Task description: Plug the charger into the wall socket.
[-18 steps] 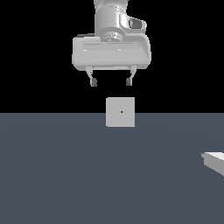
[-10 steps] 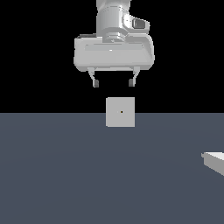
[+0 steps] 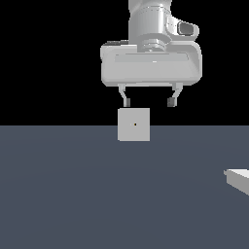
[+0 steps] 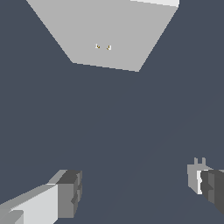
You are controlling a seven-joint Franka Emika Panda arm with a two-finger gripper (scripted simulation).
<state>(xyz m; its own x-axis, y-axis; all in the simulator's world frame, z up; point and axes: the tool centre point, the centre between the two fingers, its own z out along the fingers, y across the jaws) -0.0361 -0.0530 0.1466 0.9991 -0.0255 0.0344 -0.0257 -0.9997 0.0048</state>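
The charger point(image 3: 238, 179) looks like a small, stiff, light block with smooth flat sides, so it should take a firm pinch across its two parallel faces, mid-body, with the prongs left free; slipping is the likelier trouble, not crushing. It is pale grey-white, boxy and flat-topped, cut off at the exterior view's right edge. It lies on the bench point(image 3: 73, 194), well apart from the tool point(image 3: 149, 102) and lower. The tool hangs wide open and empty, just above the wall socket point(image 3: 133, 124).
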